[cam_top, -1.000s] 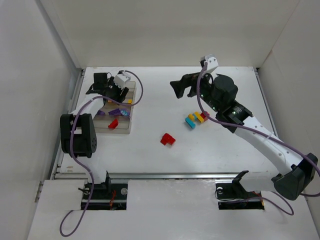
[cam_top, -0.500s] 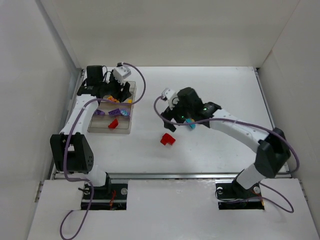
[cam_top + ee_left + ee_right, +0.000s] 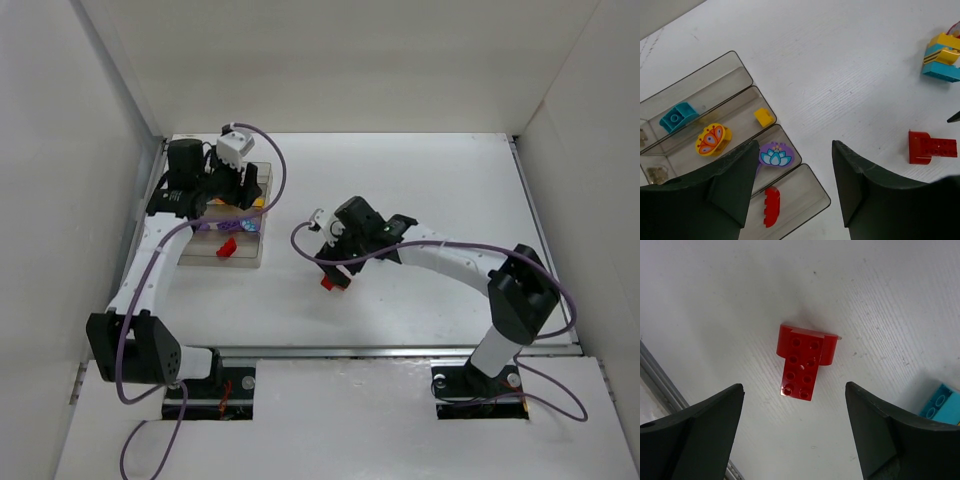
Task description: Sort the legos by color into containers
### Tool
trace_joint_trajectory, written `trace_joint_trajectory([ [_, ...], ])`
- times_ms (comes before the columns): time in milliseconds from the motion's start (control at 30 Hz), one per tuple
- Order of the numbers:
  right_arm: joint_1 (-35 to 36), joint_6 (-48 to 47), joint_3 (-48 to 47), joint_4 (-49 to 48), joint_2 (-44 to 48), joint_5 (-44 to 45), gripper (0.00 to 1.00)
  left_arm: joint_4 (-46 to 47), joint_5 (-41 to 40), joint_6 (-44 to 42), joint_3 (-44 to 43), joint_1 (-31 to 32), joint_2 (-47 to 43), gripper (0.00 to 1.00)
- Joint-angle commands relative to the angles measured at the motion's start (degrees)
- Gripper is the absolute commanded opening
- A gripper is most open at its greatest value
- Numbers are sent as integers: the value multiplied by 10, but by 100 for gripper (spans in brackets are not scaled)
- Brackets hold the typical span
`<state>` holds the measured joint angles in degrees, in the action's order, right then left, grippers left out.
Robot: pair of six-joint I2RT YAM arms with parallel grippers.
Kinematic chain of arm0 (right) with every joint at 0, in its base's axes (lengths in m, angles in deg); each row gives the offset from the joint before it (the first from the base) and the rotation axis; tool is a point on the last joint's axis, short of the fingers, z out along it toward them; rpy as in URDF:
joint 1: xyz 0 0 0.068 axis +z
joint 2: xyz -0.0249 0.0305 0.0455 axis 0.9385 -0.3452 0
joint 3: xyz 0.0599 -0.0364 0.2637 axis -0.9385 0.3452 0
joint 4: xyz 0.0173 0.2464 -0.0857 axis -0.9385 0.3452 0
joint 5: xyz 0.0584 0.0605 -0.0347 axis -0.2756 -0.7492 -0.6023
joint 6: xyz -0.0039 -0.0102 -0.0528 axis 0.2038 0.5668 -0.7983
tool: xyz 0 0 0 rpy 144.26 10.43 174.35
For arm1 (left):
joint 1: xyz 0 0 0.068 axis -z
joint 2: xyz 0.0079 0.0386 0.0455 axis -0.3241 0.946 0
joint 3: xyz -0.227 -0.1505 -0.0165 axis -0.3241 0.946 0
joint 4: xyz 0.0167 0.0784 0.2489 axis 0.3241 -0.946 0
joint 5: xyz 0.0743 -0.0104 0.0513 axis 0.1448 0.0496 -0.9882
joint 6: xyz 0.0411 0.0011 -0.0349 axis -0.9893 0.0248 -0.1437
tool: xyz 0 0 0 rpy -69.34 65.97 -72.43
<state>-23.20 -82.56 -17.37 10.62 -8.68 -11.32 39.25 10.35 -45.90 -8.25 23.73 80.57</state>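
Observation:
The containers (image 3: 805,172) are four clear smoky compartments in a row at the table's left (image 3: 250,257). They hold a teal lego (image 3: 677,116), a yellow butterfly piece (image 3: 712,140), a small yellow lego (image 3: 763,117), a purple flower piece (image 3: 775,154) and a red piece (image 3: 771,206). My left gripper (image 3: 796,150) hovers open and empty above them (image 3: 238,188). A red lego (image 3: 803,361) lies on the table (image 3: 333,281). My right gripper (image 3: 795,387) is open just over it (image 3: 336,262), one finger on each side, not touching it.
A yellow and teal lego cluster (image 3: 942,57) lies beyond the red lego; its teal corner (image 3: 940,400) shows at the right wrist view's edge. White walls enclose the table on three sides. A metal rail (image 3: 350,350) runs along the near edge.
My right arm swung from the back of the table down over the red lego, and its jaws narrowed a little. My left gripper rose and moved sideways over the containers.

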Motion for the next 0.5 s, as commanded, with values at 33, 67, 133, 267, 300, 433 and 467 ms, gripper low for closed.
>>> trace_joint_trajectory([
  [33, 19, 11, 11, -13, -17, 21, 87, -8, -28, 25, 17, -1, -30, 56],
  [67, 19, 17, 11, -13, -17, 21, 87, -8, -34, 31, 22, -1, -36, 56],
  [133, 19, 26, 18, -31, -23, 35, 84, -14, -34, 31, 22, -6, -43, 56],
  [267, 19, 26, 26, -53, -33, 35, 74, -14, -34, 37, 35, -6, -55, 56],
  [300, 19, 26, 15, -53, -41, 35, 73, -14, -34, 37, 35, -6, -61, 56],
  [433, 19, 37, 4, -48, -66, 39, 71, -14, -39, 37, 40, -6, -68, 56],
  [467, 19, 37, 4, -54, -66, 44, 66, -14, -45, 37, 40, -6, -68, 56],
])
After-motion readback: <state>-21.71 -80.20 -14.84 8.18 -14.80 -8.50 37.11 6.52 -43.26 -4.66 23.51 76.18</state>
